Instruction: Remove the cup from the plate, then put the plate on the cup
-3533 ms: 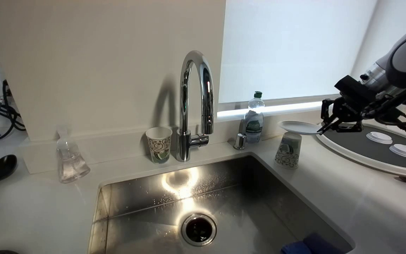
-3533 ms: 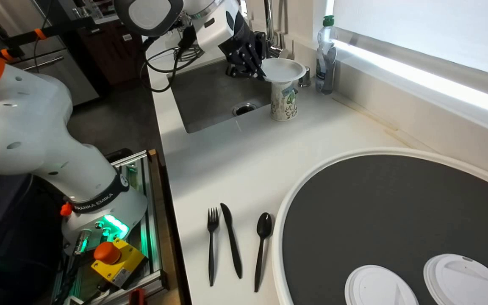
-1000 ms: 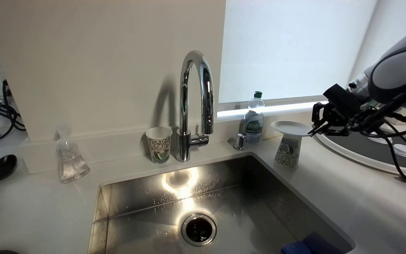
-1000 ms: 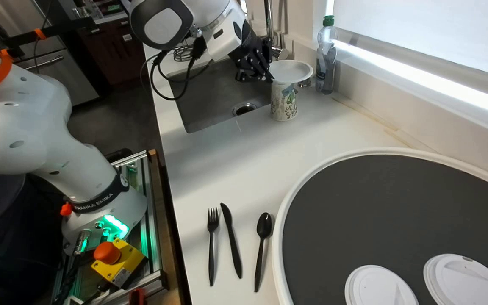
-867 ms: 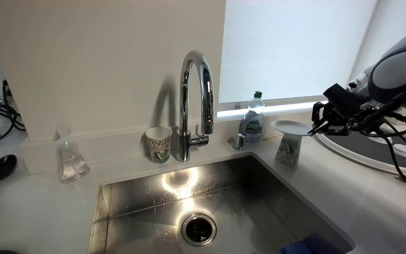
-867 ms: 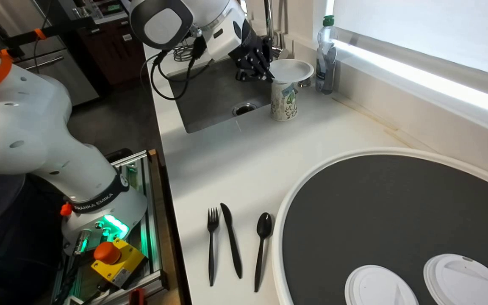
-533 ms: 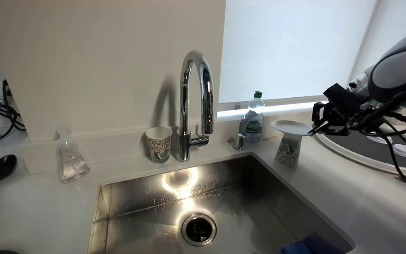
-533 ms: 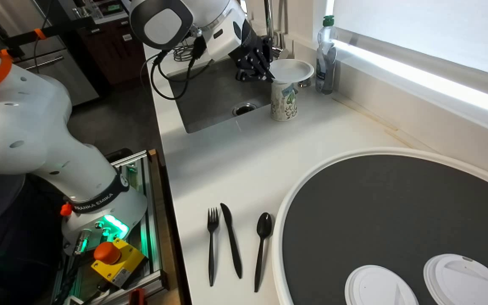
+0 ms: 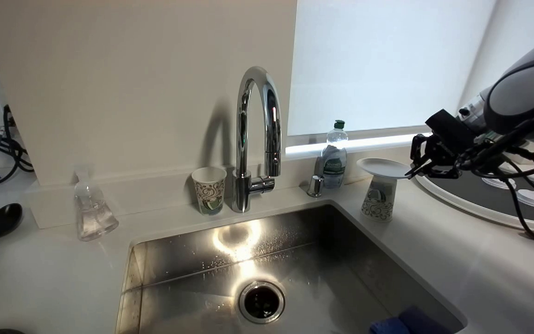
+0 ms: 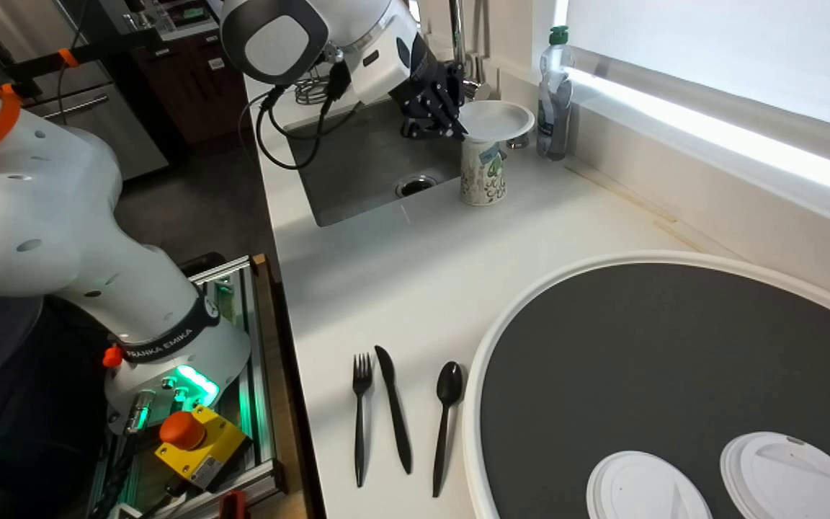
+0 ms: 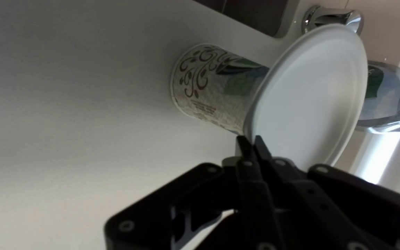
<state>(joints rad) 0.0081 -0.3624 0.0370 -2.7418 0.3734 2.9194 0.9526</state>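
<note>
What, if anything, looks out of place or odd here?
One thing: the cup under the plate stands upside down, wider end on the counter, its print inverted, unlike the upright cup beside the faucet.

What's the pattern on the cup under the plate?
Brown swirls with green and blue patches; the cup shows best in the wrist view.

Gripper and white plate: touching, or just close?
Touching: the wrist view shows the gripper closed on the white plate, with the rim pinched between its jaws.
</note>
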